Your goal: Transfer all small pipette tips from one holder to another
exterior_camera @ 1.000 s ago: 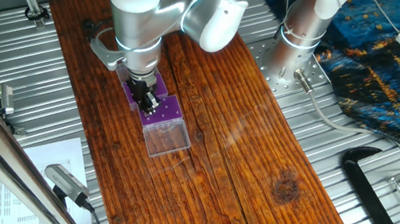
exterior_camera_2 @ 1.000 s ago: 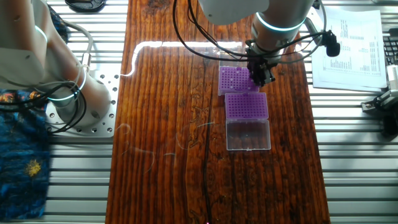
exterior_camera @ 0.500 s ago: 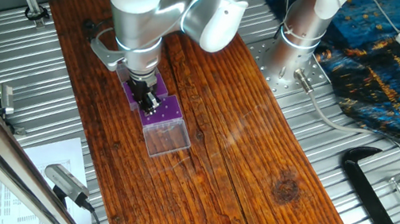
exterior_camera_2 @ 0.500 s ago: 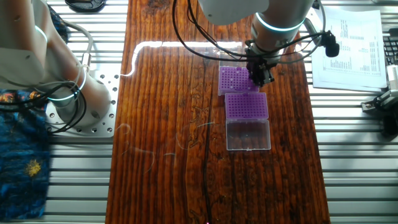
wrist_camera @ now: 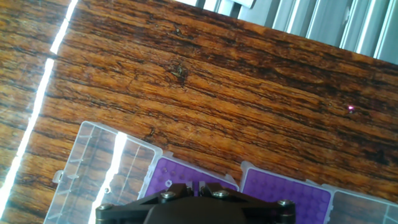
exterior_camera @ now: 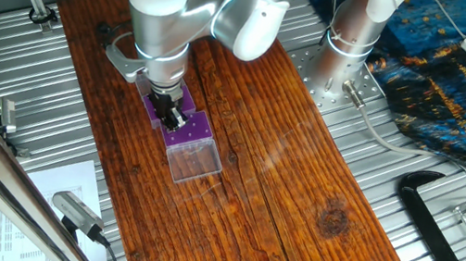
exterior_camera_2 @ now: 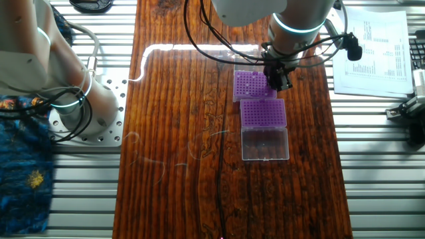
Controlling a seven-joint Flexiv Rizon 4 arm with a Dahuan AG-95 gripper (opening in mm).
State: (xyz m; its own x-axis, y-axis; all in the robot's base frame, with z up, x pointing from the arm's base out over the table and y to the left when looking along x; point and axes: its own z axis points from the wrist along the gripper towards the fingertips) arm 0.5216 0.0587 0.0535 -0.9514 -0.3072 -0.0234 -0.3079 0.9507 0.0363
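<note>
Wooden counter (exterior_camera_2: 179, 99), on a ribbed metal bench. Two purple holders in clear hinged boxes, side by side and touching: one holder (exterior_camera_2: 251, 85) under the arm, bearing pale dots that are the small pipette tips (exterior_camera_2: 248, 82); the other holder (exterior_camera_2: 263, 113) just beside it, its clear lid (exterior_camera_2: 265, 143) laid open flat. Gripper (exterior_camera_2: 279, 82) poised over the edge of the first holder; jaws dark and small, whether apart or together cannot be told. Printed paper sheet (exterior_camera_2: 373, 50) lies off the counter.
</note>
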